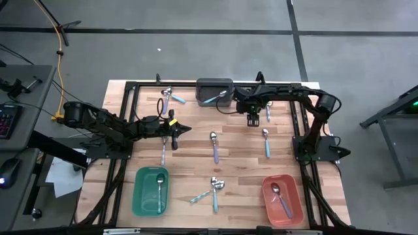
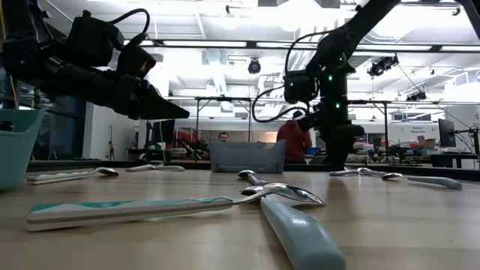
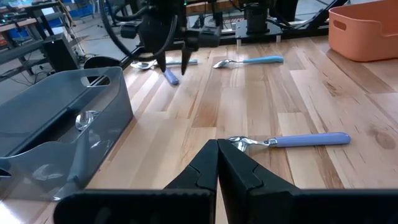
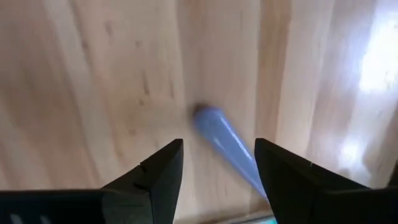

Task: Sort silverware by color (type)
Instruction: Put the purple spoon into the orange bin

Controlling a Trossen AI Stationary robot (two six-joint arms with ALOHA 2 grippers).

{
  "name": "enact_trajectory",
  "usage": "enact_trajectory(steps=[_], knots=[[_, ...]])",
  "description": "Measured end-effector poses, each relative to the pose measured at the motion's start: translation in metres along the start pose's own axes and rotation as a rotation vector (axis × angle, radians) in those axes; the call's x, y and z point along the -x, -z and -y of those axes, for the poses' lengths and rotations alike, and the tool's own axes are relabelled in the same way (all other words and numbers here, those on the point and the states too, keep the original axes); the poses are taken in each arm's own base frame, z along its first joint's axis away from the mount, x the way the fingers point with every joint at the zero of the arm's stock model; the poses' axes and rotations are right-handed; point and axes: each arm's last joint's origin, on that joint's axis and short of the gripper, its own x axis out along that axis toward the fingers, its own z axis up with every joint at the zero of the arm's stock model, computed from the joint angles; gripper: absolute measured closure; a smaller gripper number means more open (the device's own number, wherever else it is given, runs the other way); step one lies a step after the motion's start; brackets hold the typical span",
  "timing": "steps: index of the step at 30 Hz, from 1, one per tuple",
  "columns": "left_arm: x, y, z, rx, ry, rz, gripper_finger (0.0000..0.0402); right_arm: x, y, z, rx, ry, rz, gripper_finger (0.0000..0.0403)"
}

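Note:
My right gripper (image 1: 253, 119) points down, open, over the table's far right part. Its fingers (image 4: 155, 177) stand on either side of the free end of a purple-blue spoon handle (image 4: 224, 146) and do not touch it; that spoon (image 1: 268, 111) lies flat. My left gripper (image 1: 179, 130) is shut and empty above the table's middle left, pointing right. Just beyond its tips (image 3: 217, 163) lies a purple-handled spoon (image 3: 292, 141), which also shows in the high view (image 1: 214, 147). Other spoons lie flat: a light blue one (image 1: 266, 142), a teal one (image 1: 163, 150), two crossed (image 1: 213, 189), two at the far left (image 1: 168, 98).
A grey bin (image 1: 214, 91) at the far middle holds one spoon. A green bin (image 1: 140, 196) at the near left holds a teal spoon, and an orange bin (image 1: 294, 205) at the near right holds a purple one. A black frame (image 1: 130, 88) borders the table. People show in the room behind (image 2: 292, 139).

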Motion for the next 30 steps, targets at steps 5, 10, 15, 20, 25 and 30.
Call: enact_trajectory(steps=[5, 10, 15, 20, 25, 30], knots=[[0.0, 0.0, 0.0, 0.0, 0.0, -0.003, 0.0401, -0.018, -0.003, 0.001, 0.004, -0.017, -0.047, 0.0206], [0.0, 0.0, 0.0, 0.0, 0.0, -0.002, 0.0401, -0.027, -0.005, 0.0, 0.033, -0.02, -0.082, 0.0206], [0.0, 0.0, 0.0, 0.0, 0.0, -0.001, 0.0401, -0.026, -0.006, 0.001, 0.031, -0.024, -0.082, 0.0235], [0.0, 0.0, 0.0, 0.0, 0.0, -0.002, 0.0401, -0.024, -0.007, 0.002, 0.02, -0.082, -0.06, 0.0295], [0.0, 0.0, 0.0, 0.0, 0.0, -0.003, 0.0401, -0.023, -0.008, 0.003, -0.002, -0.087, -0.059, 0.0335], [0.0, 0.0, 0.0, 0.0, 0.0, -0.003, 0.0401, -0.023, -0.008, 0.003, -0.021, -0.085, -0.059, 0.0357]])
